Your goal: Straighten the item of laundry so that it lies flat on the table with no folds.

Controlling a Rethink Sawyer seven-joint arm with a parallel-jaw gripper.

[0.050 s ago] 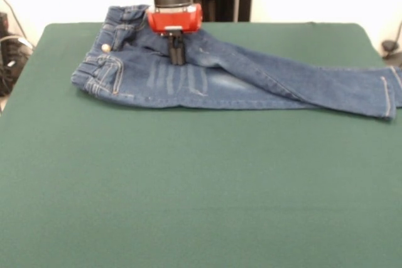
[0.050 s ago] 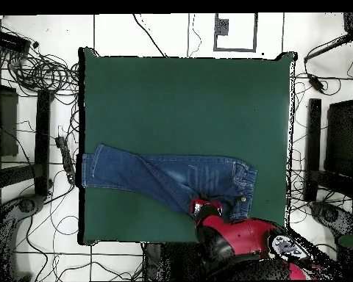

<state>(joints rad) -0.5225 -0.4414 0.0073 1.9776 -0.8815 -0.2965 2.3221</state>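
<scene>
One pair of small blue jeans [image 1: 207,70] spread along the far edge of the green desk [image 1: 201,186], waistband toward the far left corner in the front view, cuffs reaching almost to the right edge. Not yet flat: legs laid across one another from about the knee, upper leg slanting over the lower, so one long overlap left to undo; waist end also slightly bunched, with the button side turned up. Gripper [image 1: 178,58] lowered onto the denim near the crotch, just below the waistband, fingers drawn narrow and close together at the cloth; judged to be pinching or about to pinch a fold there, though actual hold on fabric impossible to confirm from either view. Step in hand, by that reading: securing a grip on the upper layer near the seat. Next move likely calling for a lift and a drag of the upper leg away from the lower one, toward the open middle of the desk, without pulling the cuffs over the right edge. No brand, label or readable writing visible; only pale fade stripes on the thigh and orange stitching.
</scene>
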